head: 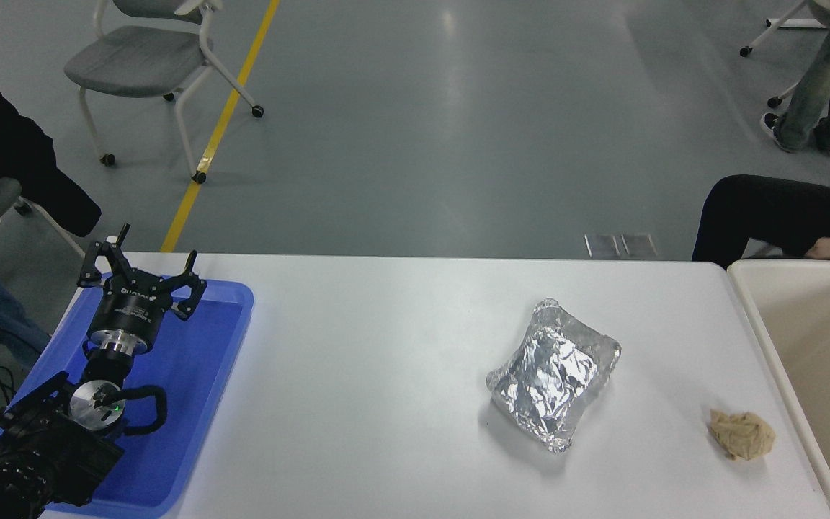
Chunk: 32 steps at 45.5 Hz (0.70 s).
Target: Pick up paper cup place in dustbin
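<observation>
On the white table (386,375), a foil packet (552,373) and a tan paper wad (741,434) are seen left of the beige dustbin (750,328). The paper cup and the right gripper are not visible, so their relation cannot be told. The left gripper (143,277) is parked spread over the blue tray (228,339), far left of the dustbin.

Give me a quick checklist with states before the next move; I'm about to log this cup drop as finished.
1. Paper cup off the white table: ok, none on it.
2. Cup seen inside the dustbin: cannot tell; the visible interior shows no cup, the rest is cut off.
3. Right hand in view: not ok, out of frame.
4. Left hand parked over the blue tray, open and empty: ok.
5. Foil packet and crumpled paper wad lying on the table: ok.
</observation>
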### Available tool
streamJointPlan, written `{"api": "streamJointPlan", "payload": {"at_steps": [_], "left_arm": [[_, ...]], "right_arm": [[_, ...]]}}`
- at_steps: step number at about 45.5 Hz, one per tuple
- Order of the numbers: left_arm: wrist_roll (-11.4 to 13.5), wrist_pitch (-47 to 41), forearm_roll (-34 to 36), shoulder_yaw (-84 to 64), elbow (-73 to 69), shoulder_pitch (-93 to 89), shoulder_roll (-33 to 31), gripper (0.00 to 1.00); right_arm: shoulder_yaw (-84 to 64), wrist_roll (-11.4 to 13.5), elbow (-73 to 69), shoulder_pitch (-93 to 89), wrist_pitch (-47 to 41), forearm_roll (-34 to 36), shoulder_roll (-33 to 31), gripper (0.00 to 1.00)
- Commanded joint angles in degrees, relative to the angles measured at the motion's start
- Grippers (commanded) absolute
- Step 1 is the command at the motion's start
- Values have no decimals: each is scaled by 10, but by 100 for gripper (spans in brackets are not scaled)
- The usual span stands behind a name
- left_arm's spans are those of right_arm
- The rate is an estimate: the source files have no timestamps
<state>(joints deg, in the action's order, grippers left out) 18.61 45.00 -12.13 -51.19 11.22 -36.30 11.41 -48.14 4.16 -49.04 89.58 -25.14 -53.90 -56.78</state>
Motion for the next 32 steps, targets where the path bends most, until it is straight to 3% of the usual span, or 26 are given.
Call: {"api": "streamJointPlan", "payload": {"at_steps": [1,9,20,32], "left_arm": [[0,0,0,-1,1,0,0,100],[-1,0,0,-1,-1,0,0,100],[-1,0,0,0,1,0,0,100],[-1,0,0,0,-1,0,0,100]], "right_arm": [[133,0,94,-229,155,2,41,0],[180,0,155,-338,240,48,101,0],[278,0,255,-431,252,160,177,0],[412,0,316,-501,259,175,227,0]]}}
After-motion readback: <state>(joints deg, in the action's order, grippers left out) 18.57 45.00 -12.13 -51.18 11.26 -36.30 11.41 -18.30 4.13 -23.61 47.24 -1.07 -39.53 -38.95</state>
